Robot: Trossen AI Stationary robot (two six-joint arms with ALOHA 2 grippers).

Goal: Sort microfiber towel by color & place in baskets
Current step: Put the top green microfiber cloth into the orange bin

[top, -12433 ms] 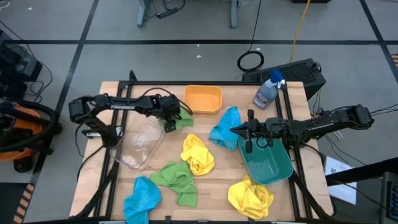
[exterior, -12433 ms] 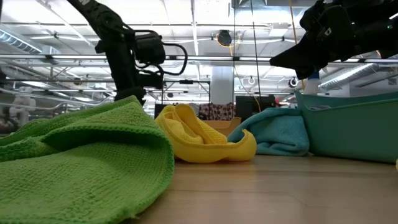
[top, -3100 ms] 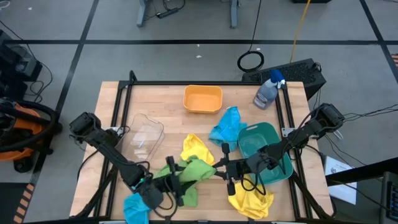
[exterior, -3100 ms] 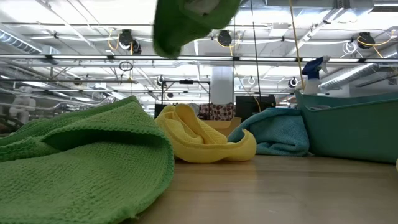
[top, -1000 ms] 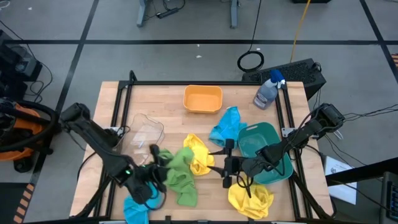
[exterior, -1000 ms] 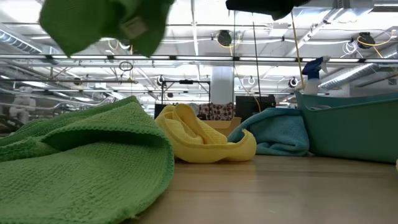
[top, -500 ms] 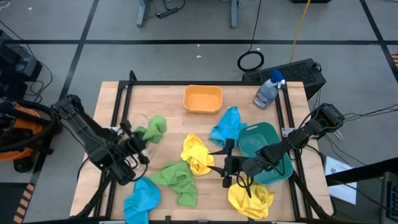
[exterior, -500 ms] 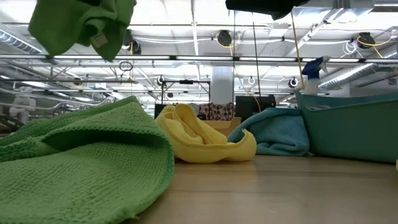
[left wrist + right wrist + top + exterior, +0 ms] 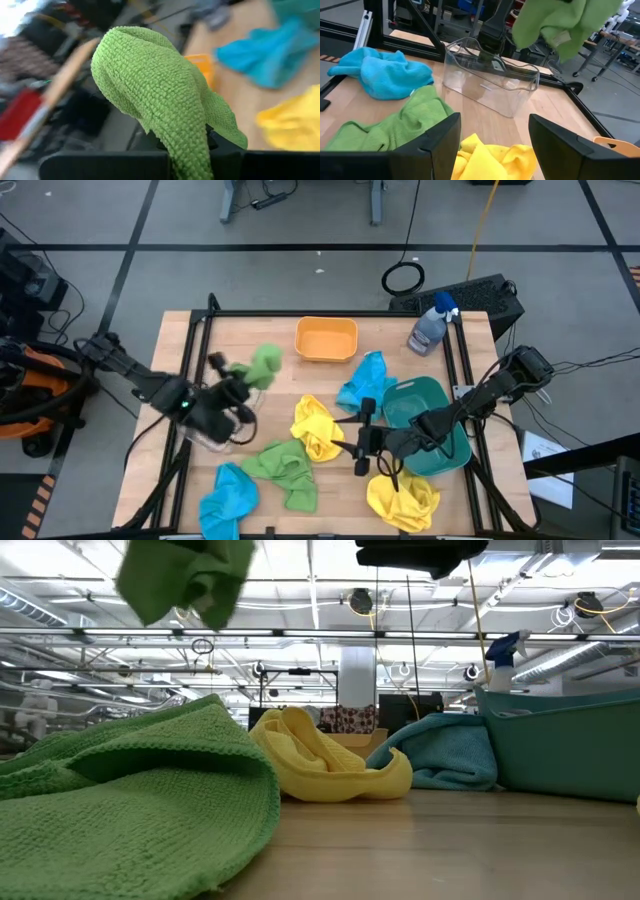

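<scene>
My left gripper [image 9: 246,378] is shut on a bright green microfiber towel [image 9: 264,364], held in the air over the far side of the clear basket [image 9: 212,420]. A second green towel [image 9: 284,468] lies on the table at the near middle. There are also two yellow towels [image 9: 318,428] [image 9: 403,496] and two blue towels [image 9: 364,384] [image 9: 228,492]. The orange basket [image 9: 327,339] stands at the far middle and the teal basket [image 9: 452,452] at the right. My right gripper [image 9: 361,444] hovers open beside the middle yellow towel. My left gripper pinches a bunched fold of the green towel [image 9: 186,134] between its two fingers; the cloth is in several layers. The rest of the towel [image 9: 150,85] bulges out past the fingertips. It hangs clear of the table and the baskets [image 9: 186,578].
A spray bottle with a blue head [image 9: 432,326] stands at the far right corner. A black metal frame [image 9: 190,330] runs along the table's edges. Bare wood shows between the orange basket and the clear basket.
My left gripper has carried the green towel up from the table beside the clear basket. It is now over the clear basket. The towel stays bunched and clear of the table.
</scene>
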